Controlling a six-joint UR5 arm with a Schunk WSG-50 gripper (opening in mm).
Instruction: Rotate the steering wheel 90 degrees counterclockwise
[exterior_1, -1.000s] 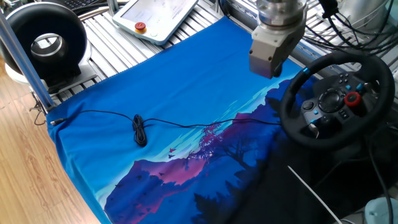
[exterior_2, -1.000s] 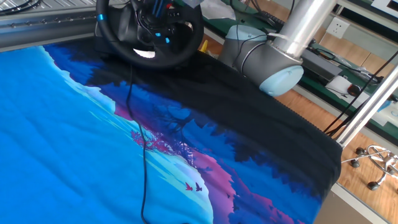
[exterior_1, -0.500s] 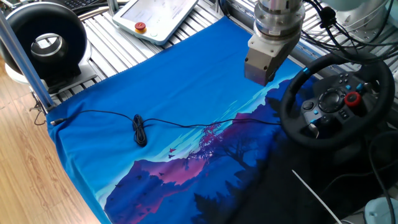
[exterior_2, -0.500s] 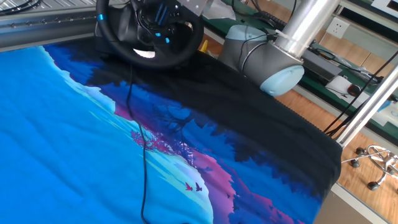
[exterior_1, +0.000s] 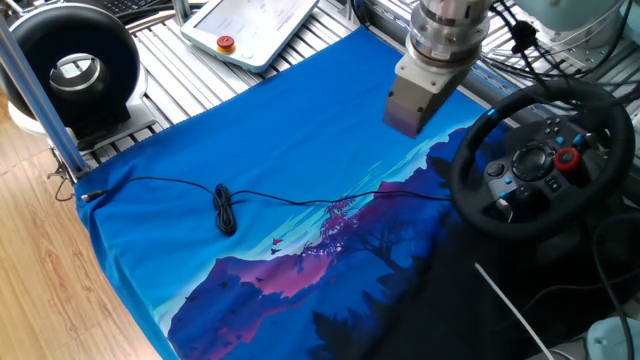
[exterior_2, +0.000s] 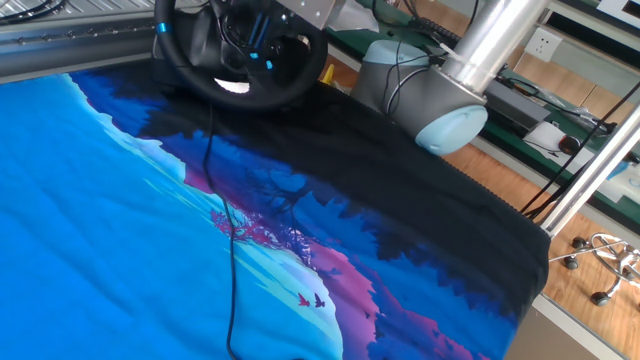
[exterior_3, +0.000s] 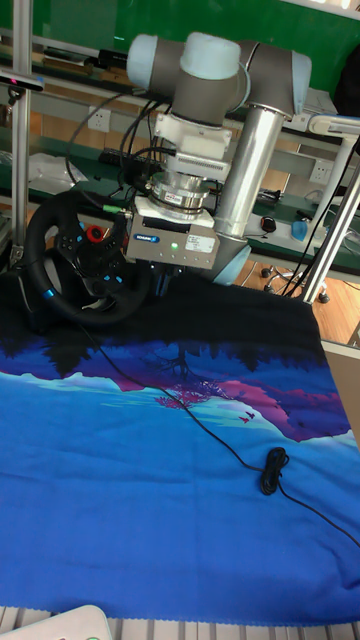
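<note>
The black padded steering wheel (exterior_1: 541, 163) stands at the right edge of the cloth, with its red knob right of the hub and its blue rim stripe at the upper left. It also shows in the other fixed view (exterior_2: 243, 52) and the tall fixed view (exterior_3: 80, 260). My gripper (exterior_1: 404, 122) hangs above the cloth, left of the wheel and clear of its rim. In the tall fixed view the gripper (exterior_3: 160, 285) shows dark fingers close together below its grey body, with nothing between them.
A thin black cable with a coiled bundle (exterior_1: 224, 210) runs across the blue printed cloth (exterior_1: 260, 150) to the wheel. A black ring-shaped device (exterior_1: 75, 68) and a white pendant (exterior_1: 250, 25) lie at the back left. The arm's elbow (exterior_2: 430, 95) stands beside the table.
The gripper has drifted left and slightly toward the front, away from the steering wheel's rim. The wheel and the cable have not moved.
</note>
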